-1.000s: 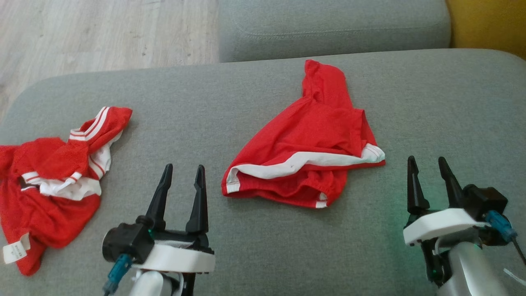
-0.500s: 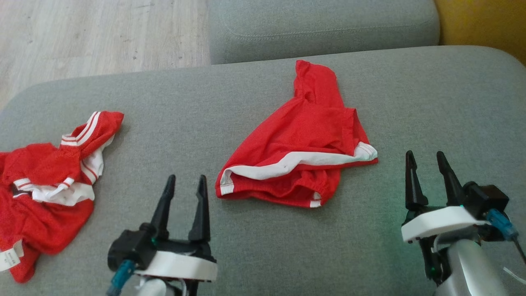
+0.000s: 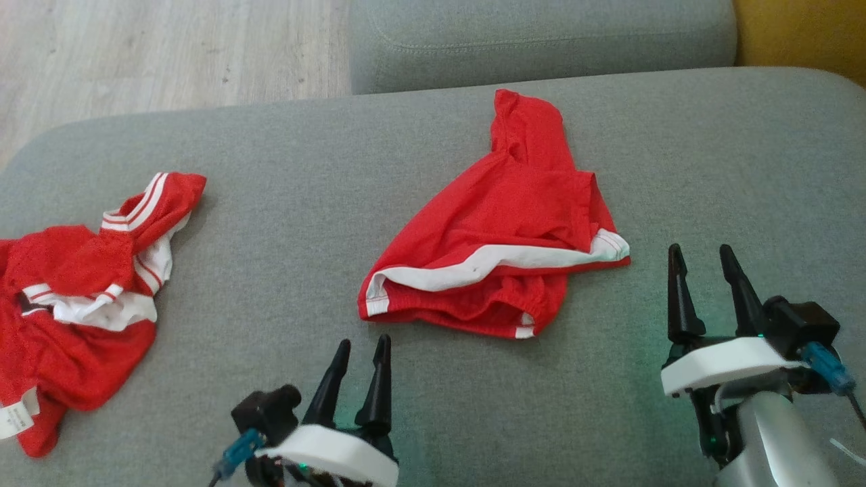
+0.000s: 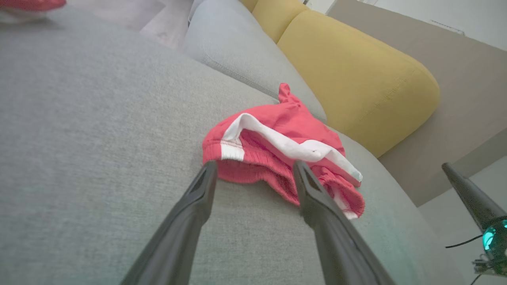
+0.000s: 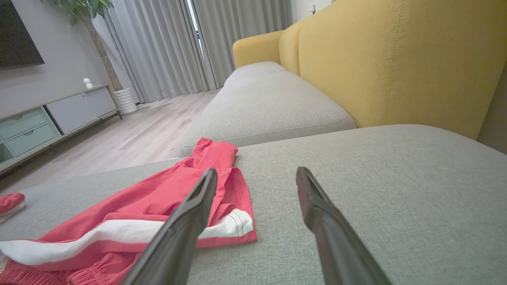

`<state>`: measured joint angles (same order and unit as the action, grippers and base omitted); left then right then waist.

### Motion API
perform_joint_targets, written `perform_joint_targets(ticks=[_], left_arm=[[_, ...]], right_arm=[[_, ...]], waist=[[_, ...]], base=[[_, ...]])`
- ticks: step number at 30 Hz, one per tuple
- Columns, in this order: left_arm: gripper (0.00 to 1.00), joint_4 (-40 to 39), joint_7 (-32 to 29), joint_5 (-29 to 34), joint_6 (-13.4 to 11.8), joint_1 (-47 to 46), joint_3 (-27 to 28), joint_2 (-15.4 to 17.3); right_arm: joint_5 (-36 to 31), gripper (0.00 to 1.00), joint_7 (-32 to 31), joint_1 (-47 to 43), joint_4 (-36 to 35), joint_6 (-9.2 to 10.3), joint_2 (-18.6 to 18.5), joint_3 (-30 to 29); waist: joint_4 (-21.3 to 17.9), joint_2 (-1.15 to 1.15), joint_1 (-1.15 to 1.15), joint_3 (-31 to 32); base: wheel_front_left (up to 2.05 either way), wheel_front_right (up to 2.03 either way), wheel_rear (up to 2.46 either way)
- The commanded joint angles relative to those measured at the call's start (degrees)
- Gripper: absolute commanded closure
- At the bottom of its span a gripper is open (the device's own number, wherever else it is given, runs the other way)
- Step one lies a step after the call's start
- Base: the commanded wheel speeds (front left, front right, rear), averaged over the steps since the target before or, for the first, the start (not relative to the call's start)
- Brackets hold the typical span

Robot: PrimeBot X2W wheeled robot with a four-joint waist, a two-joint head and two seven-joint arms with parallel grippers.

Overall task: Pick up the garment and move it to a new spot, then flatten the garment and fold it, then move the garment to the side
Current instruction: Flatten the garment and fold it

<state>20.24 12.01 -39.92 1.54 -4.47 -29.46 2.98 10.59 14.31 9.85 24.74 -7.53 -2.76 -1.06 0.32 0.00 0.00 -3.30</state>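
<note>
Pointing at the shorts point(image 3: 500, 264) at one o'clock, the left gripper point(image 3: 365, 339) stands spread and empty, ready to pinch cloth.

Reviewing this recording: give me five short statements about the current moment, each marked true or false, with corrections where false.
1. The left gripper is open and holds nothing. True.
2. The red shorts hang from the right gripper. False: they lie on the grey cushion, apart from both grippers.
3. A second red garment lies toward the cushion's left end. True.
4. The shorts are folded neatly. False: they lie rumpled and unfolded.
5. The sofa has a yellow backrest. True.
</note>
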Motion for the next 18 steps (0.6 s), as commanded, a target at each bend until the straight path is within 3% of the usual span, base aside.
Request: perform_joint_targets(ticks=[1, 11, 18], left_arm=[[0.0, -1.22, -0.65, -3.96, -0.34, -3.44, 0.38, -0.11], [0.0, 2.08, -1.11, -16.3, -3.05, -8.54, -3.87, -0.11], [0.0, 5.49, 0.56, -23.91, -2.41, -12.05, -5.91, -0.11]], right_arm=[[-0.23, 0.0, 0.69, 1.54, -2.16, 0.04, -0.12, 1.47], [-0.93, 0.0, 0.69, 2.99, -2.41, 0.04, -0.12, 1.88], [-1.32, 0.0, 0.69, 3.82, -2.62, 0.04, -0.12, 1.99]], waist=[[-0.12, 0.0, 0.0, -0.51], [-1.4, 0.0, 0.0, -3.07], [-2.33, 0.0, 0.0, -4.21]], base=[[0.0, 0.0, 0.0], [0.0, 0.0, 0.0], [0.0, 0.0, 0.0]])
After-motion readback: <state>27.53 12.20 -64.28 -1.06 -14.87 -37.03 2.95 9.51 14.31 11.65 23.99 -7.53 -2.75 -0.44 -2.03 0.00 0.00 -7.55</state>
